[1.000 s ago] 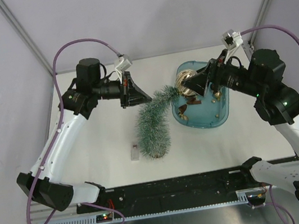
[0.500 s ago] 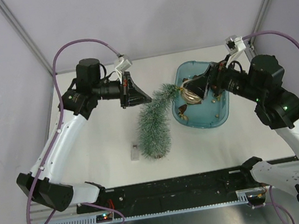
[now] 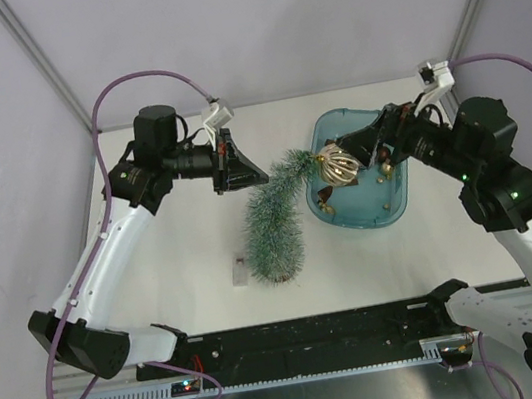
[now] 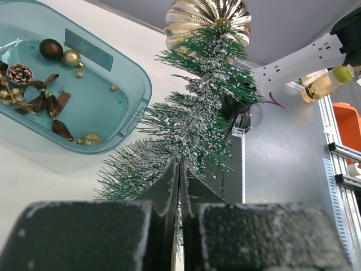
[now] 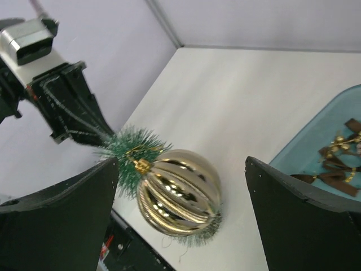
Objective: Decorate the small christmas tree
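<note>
The small christmas tree (image 3: 275,223) rises from near the table's middle, and its tip bends right toward the blue tray (image 3: 399,207). My left gripper (image 3: 260,173) is shut on its upper branches, as the left wrist view (image 4: 180,165) shows close up with the tree (image 4: 197,113). A ribbed gold ball (image 3: 339,165) hangs at the tree's tip; it also shows in the left wrist view (image 4: 207,17) and the right wrist view (image 5: 177,192). My right gripper (image 3: 367,148) is open and empty, its fingers (image 5: 62,220) apart on either side of the ball without touching it.
The tray (image 4: 127,62) holds brown ribbon bows (image 4: 48,107), a pine cone (image 4: 20,73) and small gold and brown balls (image 4: 70,57). A small clear piece (image 3: 241,269) lies on the table left of the tree's base. Frame posts stand at the back corners.
My right gripper has let go of the gold ball and drawn back to the right. The ball stays hanging on the tree's tip. The left arm has not moved.
</note>
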You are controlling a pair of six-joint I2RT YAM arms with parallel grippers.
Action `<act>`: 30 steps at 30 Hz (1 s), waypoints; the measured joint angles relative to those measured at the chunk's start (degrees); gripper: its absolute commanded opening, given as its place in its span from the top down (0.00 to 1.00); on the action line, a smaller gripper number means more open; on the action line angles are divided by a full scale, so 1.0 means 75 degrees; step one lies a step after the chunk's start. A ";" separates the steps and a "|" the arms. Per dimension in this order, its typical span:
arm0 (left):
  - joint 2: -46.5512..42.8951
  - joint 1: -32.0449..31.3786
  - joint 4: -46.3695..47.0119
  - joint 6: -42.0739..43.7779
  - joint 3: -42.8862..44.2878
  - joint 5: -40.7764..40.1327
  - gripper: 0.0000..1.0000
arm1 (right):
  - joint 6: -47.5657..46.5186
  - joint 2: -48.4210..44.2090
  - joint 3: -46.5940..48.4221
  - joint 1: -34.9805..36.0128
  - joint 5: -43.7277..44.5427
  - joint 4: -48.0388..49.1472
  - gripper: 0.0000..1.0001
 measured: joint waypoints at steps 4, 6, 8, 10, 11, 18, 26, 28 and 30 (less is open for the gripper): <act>-0.0006 0.0000 0.0000 0.0000 0.0000 -0.0023 0.90 | 0.0029 -0.0085 0.0000 -0.0472 0.0221 0.0000 0.01; -0.0006 0.0000 0.0000 -0.0003 0.0000 -0.0026 0.85 | 0.0032 -0.0073 0.0000 -0.0673 0.0306 -0.0003 0.01; -0.0009 0.0003 0.0000 -0.0003 0.0000 -0.0026 0.76 | 0.0055 -0.0017 0.0000 -0.0801 0.0347 0.0000 0.01; -0.0017 0.0029 -0.0006 -0.0003 0.0000 -0.0026 0.67 | 0.0079 0.0055 0.0000 -0.0842 0.0350 -0.0003 0.01; -0.0023 0.0038 -0.0006 0.0003 0.0000 -0.0026 0.62 | 0.0082 0.0090 0.0000 -0.0854 0.0350 0.0000 0.01; -0.0201 0.0073 -0.0003 -0.0003 -0.0003 0.0006 0.38 | 0.0082 0.0213 0.0000 -0.0918 0.0347 -0.0003 0.01; -0.0254 0.0082 -0.0003 0.0000 -0.0017 0.0128 0.35 | 0.0082 0.0259 0.0000 -0.0947 0.0338 -0.0003 0.01; -0.0256 0.0087 0.0000 0.0000 -0.0044 0.0160 0.24 | 0.0082 0.0283 0.0000 -0.0953 0.0341 -0.0006 0.01; -0.0256 0.0087 -0.0006 0.0015 -0.0058 0.0157 0.09 | 0.0079 0.0300 0.0000 -0.0956 0.0347 -0.0006 0.01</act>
